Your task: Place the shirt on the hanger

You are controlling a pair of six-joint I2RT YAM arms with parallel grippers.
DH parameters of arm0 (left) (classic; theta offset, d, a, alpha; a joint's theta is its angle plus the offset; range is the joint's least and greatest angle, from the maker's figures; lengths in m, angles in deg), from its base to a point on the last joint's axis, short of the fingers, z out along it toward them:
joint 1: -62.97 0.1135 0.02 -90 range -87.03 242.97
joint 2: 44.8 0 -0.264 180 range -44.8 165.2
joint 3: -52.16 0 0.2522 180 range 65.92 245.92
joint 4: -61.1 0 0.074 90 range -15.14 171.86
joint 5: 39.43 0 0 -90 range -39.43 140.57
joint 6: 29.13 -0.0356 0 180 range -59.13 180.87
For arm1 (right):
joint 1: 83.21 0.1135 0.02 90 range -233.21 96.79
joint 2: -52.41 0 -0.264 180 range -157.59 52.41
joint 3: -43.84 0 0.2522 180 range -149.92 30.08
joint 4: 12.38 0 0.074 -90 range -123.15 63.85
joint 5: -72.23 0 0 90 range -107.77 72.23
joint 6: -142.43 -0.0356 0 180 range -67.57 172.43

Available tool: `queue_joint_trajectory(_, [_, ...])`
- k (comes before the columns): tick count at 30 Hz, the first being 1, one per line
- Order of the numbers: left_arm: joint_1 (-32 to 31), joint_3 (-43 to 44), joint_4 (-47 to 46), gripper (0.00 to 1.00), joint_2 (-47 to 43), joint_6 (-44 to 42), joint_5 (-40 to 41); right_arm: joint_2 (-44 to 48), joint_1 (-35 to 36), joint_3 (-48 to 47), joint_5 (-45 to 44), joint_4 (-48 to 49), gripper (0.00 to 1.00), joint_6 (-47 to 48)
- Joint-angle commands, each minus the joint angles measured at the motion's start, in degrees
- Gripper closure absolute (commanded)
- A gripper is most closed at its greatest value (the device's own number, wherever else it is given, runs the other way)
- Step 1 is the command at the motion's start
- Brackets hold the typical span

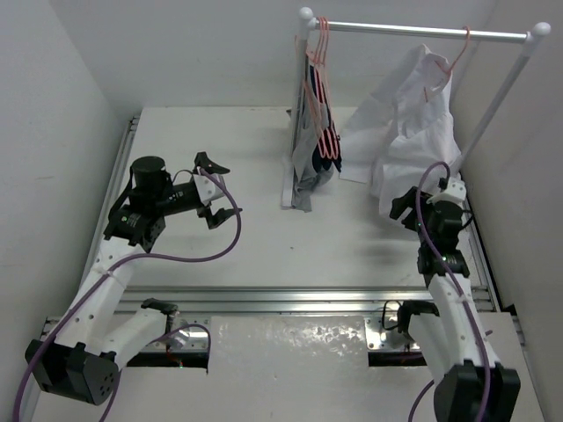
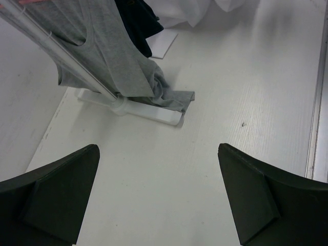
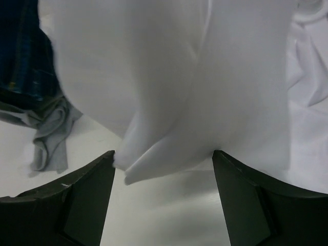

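Hanging bunched on the hanger [image 1: 464, 40] at the rail above the right gripper [image 3: 163, 159], the shirt [image 1: 406, 132] looks largely placed, hem loose just ahead of its parted fingers, needing straightening; the left gripper [image 2: 158, 148] gapes empty.

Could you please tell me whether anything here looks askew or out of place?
The shirt hangs bunched and lopsided from the hanger, sagging in heavy folds instead of hanging flat. The grey garment also trails down onto the rack's base.
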Motion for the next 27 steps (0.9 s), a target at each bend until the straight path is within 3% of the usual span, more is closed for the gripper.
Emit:
queue_joint_trajectory(1, [-0.5, 1.6, -0.2, 0.0, -0.8, -0.2, -0.2, -5.0, 0.3, 1.0, -0.1, 13.8, 0.24, -2.5])
queue_joint_trajectory(4, [-0.5, 1.1, -0.6, 0.01, -1.0, -0.4, 0.1, -7.5, 1.0, 3.0, -4.2, 18.0, 0.3, -2.0])
queue_joint_trajectory(5, [-0.5, 1.0, -0.6, 0.0, -0.9, -0.4, 0.2, -8.0, 1.0, 3.6, -5.8, 20.4, 0.49, -1.8])
queue_joint_trajectory(6, [-0.4, 1.0, -0.7, 0.01, -0.8, -0.4, 0.4, -8.0, 1.1, 4.4, -6.4, 21.3, 0.58, -1.6])
queue_joint_trajectory(7, [-0.5, 1.0, -0.8, 0.01, -0.5, -0.4, 0.4, -8.0, 1.0, 4.5, -6.8, 21.5, 0.77, -1.6])
queue_joint_trajectory(10, [-0.5, 1.1, -1.1, 0.01, -0.1, -0.4, 0.5, -8.1, 1.0, 4.8, -6.8, 21.0, 1.0, -1.8])
queue_joint_trajectory(24, [-0.5, 0.2, -1.8, 0.0, 1.7, -0.5, 1.5, -11.2, 1.0, 8.1, -6.5, 16.2, 1.0, -6.2])
queue_joint_trajectory(25, [-0.5, -0.6, -2.0, 0.01, 1.4, -0.7, 1.9, -11.0, 0.9, 8.2, -7.5, 15.4, 0.88, -6.5])
queue_joint_trajectory(27, [-0.5, -1.2, -2.0, 0.0, 0.5, -0.7, 2.5, -10.3, 0.9, 8.1, -8.3, 14.0, 0.42, -6.9])
